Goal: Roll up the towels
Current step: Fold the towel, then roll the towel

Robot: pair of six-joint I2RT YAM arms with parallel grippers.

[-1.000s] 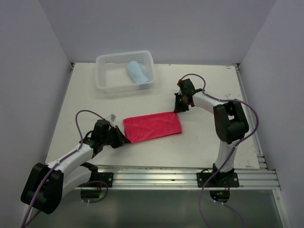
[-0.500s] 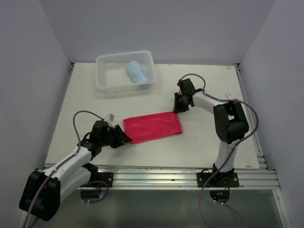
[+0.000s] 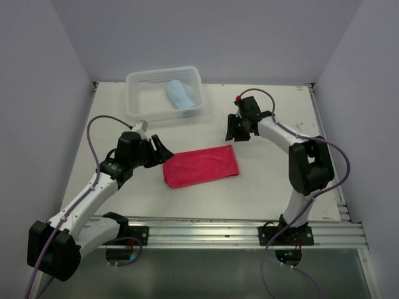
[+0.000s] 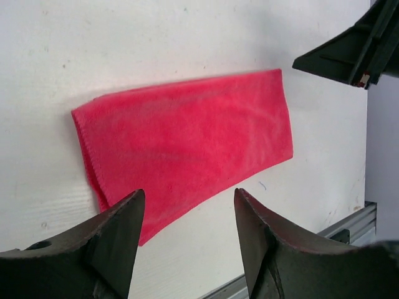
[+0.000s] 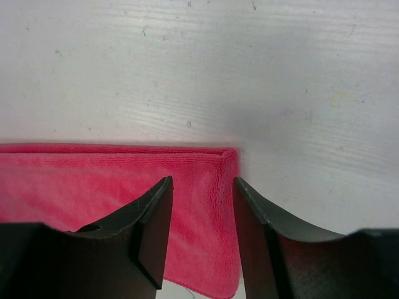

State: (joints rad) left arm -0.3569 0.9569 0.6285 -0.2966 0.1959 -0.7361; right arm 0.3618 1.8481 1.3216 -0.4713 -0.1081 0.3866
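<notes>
Left gripper [image 4: 187,199] hangs open and empty just off the left end of the red towel [image 3: 201,166]. Right gripper [image 5: 202,184] is open too, over its far right corner. The towel lies flat mid-desk [image 3: 268,180]. The blue towel [image 3: 181,94] sits in the basket [image 3: 163,75] at the far left corner.

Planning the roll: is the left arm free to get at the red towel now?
Likely yes: the left gripper hangs open right beside the red towel, lying flat with nothing between them.

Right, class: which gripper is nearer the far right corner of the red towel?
Right. The right gripper hovers open just beyond that corner of the red towel. The left gripper, also open, sits at the towel's opposite, left end.
</notes>
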